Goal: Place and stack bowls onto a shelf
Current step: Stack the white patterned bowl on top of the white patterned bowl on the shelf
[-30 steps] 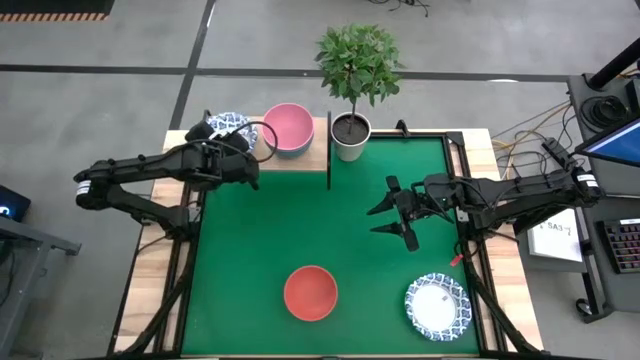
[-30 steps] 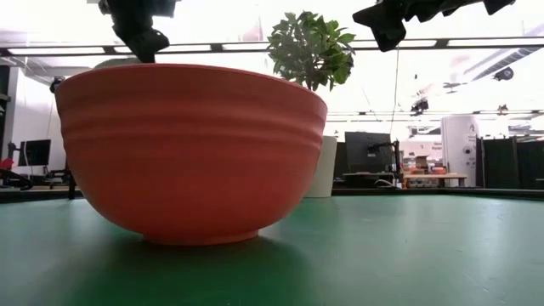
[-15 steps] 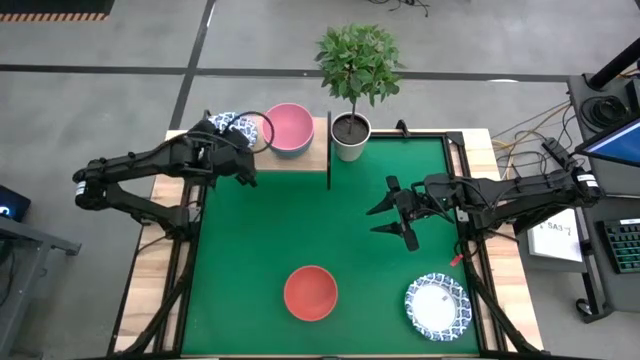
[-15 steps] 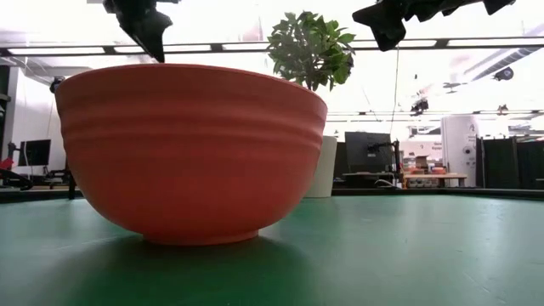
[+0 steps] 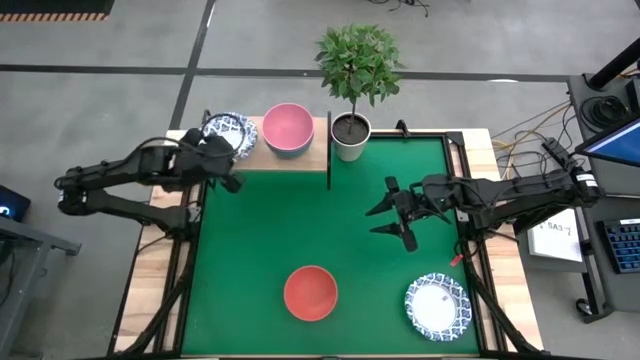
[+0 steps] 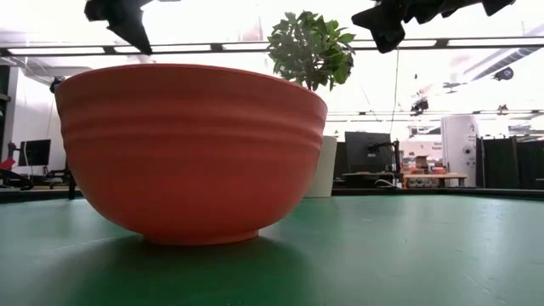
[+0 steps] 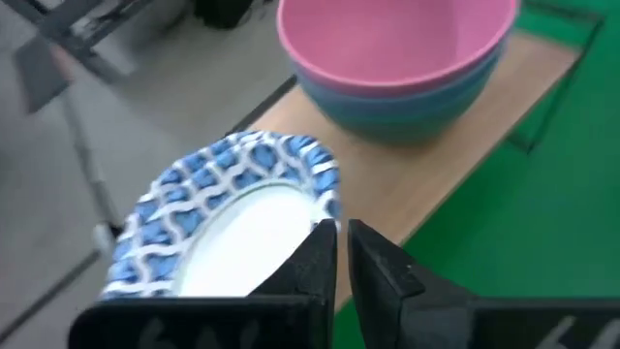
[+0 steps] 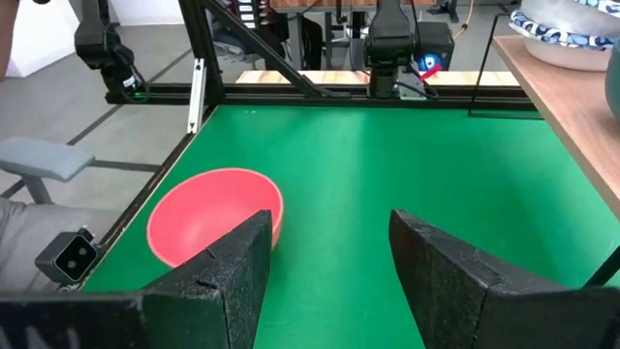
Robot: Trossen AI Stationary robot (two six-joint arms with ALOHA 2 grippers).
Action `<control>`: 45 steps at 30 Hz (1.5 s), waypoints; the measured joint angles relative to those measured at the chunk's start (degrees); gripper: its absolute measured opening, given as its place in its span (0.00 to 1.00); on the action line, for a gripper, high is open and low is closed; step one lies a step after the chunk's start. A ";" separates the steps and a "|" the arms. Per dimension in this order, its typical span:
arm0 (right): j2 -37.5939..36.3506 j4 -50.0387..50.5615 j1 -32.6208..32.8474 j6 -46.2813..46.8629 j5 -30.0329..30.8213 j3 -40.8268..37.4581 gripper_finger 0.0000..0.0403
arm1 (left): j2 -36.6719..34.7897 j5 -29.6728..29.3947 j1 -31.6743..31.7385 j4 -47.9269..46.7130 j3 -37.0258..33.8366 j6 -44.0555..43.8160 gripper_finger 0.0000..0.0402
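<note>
A white bowl with a blue-patterned rim (image 5: pixel 227 130) sits on the left end of the bare-wood shelf (image 5: pixel 292 162). Beside it, a pink bowl (image 5: pixel 288 126) is nested in a blue one (image 7: pixel 407 102). My left gripper (image 5: pixel 236 160) is at the patterned bowl's near rim (image 7: pixel 325 189), its fingers a narrow gap apart with nothing between them. A red bowl (image 5: pixel 310 292) and a second patterned bowl (image 5: pixel 437 305) rest on the green mat. My right gripper (image 5: pixel 400 212) hangs open above the mat's right half, away from the bowls. My left gripper has one fingertip (image 7: pixel 323 237) showing right against the patterned bowl's near rim (image 7: pixel 327 199); I cannot tell whether it touches. The bowl sits flat on the shelf board (image 7: pixel 446 165).
A white plant pot (image 5: pixel 350 136) with a leafy plant stands just right of the shelf's black end frame (image 5: pixel 329 150). The red bowl (image 6: pixel 191 153) fills the low view. Open green mat lies between the shelf and the red bowl.
My left gripper has shifted only slightly and is still at the patterned bowl on the shelf. The patterned bowl, tipped at the gripper half a second ago, now lies level on the shelf's left end. My right arm has kept still.
</note>
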State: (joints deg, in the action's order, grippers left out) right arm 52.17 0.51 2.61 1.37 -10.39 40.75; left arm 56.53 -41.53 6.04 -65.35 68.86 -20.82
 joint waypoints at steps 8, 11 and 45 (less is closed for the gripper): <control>1.72 -1.12 0.00 0.10 0.02 -0.02 0.49 | -10.50 0.65 0.07 9.31 -9.38 -0.39 0.01; 2.69 -1.64 0.00 0.11 0.00 -0.02 0.49 | -12.72 0.88 0.07 10.10 -11.88 -1.64 0.00; 6.55 -4.28 0.00 2.55 0.00 -0.07 0.49 | -10.61 -1.74 0.11 10.76 -16.72 -6.58 0.00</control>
State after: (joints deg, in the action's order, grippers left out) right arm 58.72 -3.77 2.61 3.92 -10.39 40.69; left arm 45.91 -43.28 6.15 -54.58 52.14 -27.40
